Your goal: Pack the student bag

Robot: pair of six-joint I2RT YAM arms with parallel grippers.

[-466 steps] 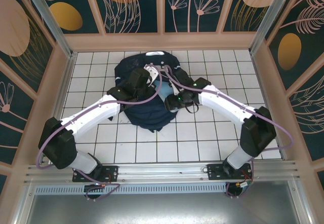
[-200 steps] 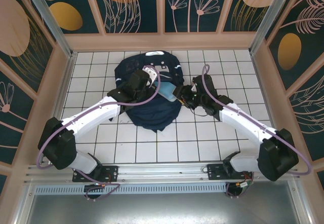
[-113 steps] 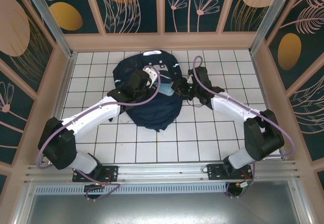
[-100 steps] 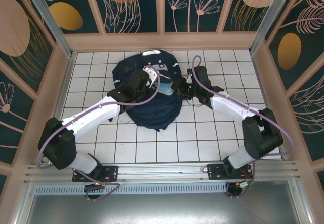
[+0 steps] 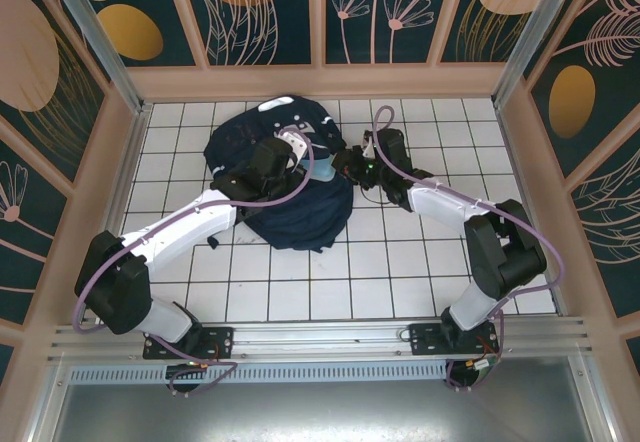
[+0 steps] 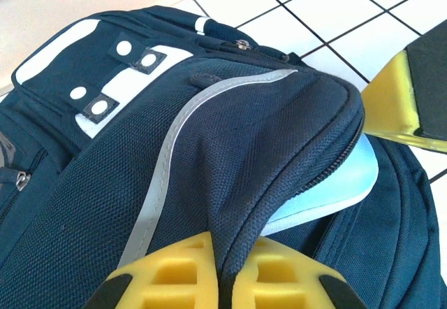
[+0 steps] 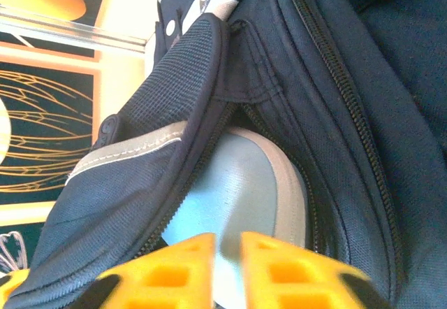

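I am looking down on a flat white-tiled table (image 5: 400, 272) crossed by a grid of thin dark lines, and a pale peach raised border (image 5: 420, 82) is framing it on the far side and along both flanks. One thing is lying directly on the tiles: a large navy-blue fabric backpack (image 5: 300, 224) with white patches near its top. It is slumping on the far half of the table, slightly left of centre, with its patched end pointing toward the far border. White tiles are showing on every side of it.
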